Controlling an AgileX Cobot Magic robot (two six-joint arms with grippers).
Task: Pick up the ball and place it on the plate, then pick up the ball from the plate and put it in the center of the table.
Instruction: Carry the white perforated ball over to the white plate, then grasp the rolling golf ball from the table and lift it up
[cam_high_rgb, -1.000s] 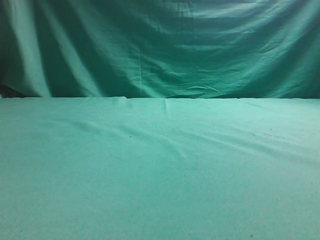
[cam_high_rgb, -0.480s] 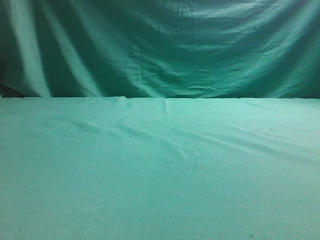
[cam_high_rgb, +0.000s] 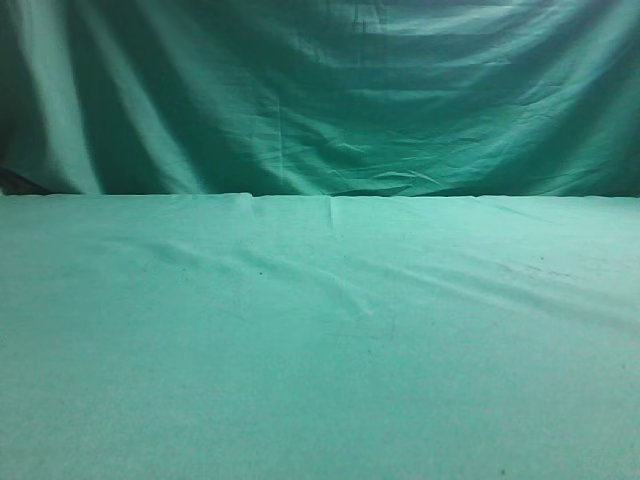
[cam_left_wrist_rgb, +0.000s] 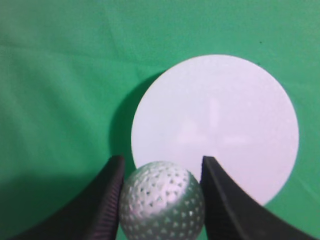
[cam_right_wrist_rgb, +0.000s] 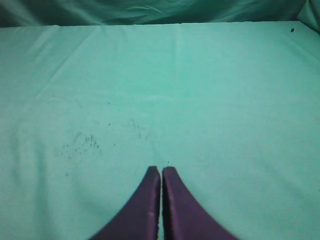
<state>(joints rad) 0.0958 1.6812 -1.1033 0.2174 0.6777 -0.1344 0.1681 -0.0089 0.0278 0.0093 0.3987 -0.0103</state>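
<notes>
In the left wrist view the white dimpled ball (cam_left_wrist_rgb: 162, 201) sits between the two black fingers of my left gripper (cam_left_wrist_rgb: 162, 160), which touch it on both sides. A flat round white plate (cam_left_wrist_rgb: 220, 115) lies on the green table cloth (cam_left_wrist_rgb: 50, 100) just beyond the ball, which overlaps the plate's near left rim. My right gripper (cam_right_wrist_rgb: 161, 171) is shut and empty above bare cloth (cam_right_wrist_rgb: 200, 90). The exterior view shows only the table (cam_high_rgb: 320, 350); ball, plate and both grippers are out of view there.
A darker green curtain (cam_high_rgb: 320, 100) hangs behind the table's far edge. Small dark specks (cam_right_wrist_rgb: 80, 142) mark the cloth left of my right gripper. The cloth has shallow wrinkles.
</notes>
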